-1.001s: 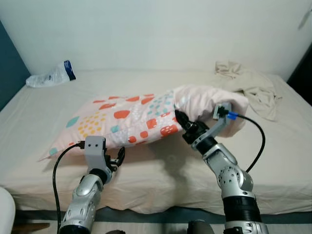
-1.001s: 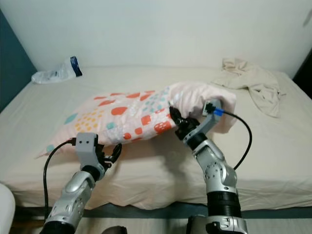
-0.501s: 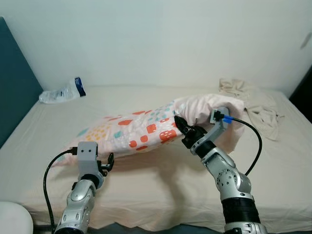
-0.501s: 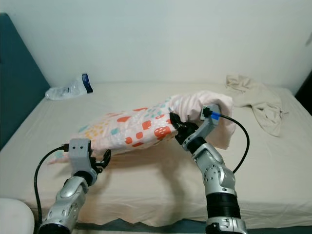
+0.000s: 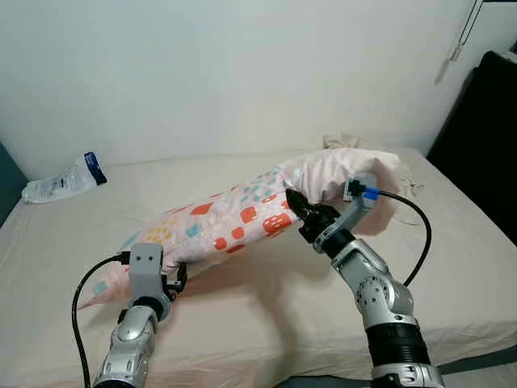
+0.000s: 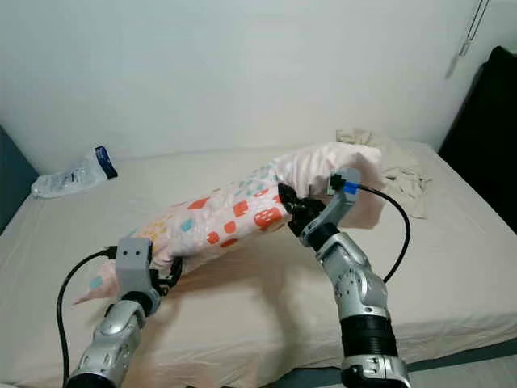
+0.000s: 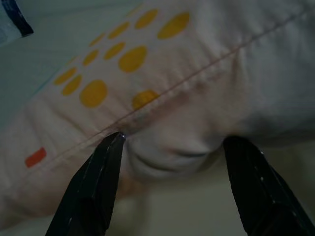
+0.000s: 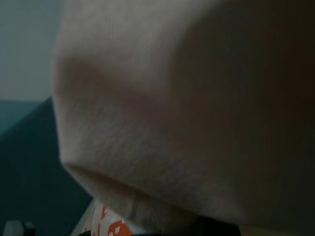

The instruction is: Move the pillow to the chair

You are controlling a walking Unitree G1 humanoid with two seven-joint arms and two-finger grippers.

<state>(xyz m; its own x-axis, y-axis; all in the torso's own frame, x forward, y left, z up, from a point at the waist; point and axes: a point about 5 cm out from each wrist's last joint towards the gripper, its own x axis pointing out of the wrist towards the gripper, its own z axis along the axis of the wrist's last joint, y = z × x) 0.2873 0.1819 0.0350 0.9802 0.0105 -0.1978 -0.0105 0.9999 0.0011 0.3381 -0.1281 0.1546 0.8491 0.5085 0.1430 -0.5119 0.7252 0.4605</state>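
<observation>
Lifting pillow point(image 5: 242, 222) off bed point(image 5: 452, 267), right end effector point(image 5: 297, 207) clenched on its near edge, raising that end. Left end effector point(image 7: 170, 162) sitting released, fingers point(image 7: 98, 177) straddling lower seam, not yet pinching. I'm closing left first, then raising both evenly so pillow isn't sagging or slipping. Chair not yet located.

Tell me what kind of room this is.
Most likely a bedroom: a wide bed with a beige sheet against a plain white wall, a patterned pillow on it, and a crumpled cloth near the wall.
</observation>
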